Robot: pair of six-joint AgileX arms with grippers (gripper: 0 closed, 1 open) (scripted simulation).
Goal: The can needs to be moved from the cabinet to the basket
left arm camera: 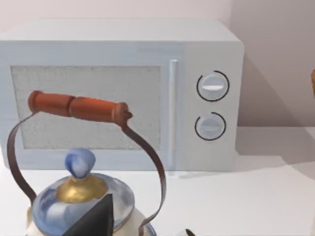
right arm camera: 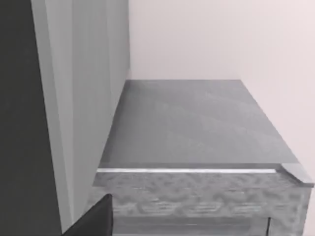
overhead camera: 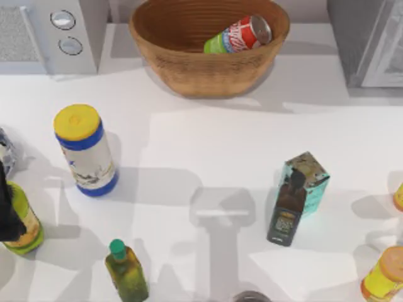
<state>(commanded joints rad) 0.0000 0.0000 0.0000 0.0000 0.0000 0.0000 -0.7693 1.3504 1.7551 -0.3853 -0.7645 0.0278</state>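
I cannot tell how either of my hands stands. My left arm (overhead camera: 9,211) sits at the desk's left edge, its wrist view facing a kettle (left arm camera: 81,196) and the two-knob appliance (left arm camera: 147,93). My right wrist view looks along the cabinet (right arm camera: 192,128). The can (overhead camera: 239,35) lies tilted inside the basket (overhead camera: 208,63), against its right wall. The desk (overhead camera: 208,151) before the basket is open between the blue-banded cylinder (overhead camera: 86,151) and a teal carton (overhead camera: 306,182).

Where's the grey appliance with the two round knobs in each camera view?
Top view: the appliance sits at the back left corner, cropped by the edge.
Left wrist view: it stands behind the kettle.
Right wrist view: looks at the grey cabinet instead.
Shared landmark: its two round knobs.
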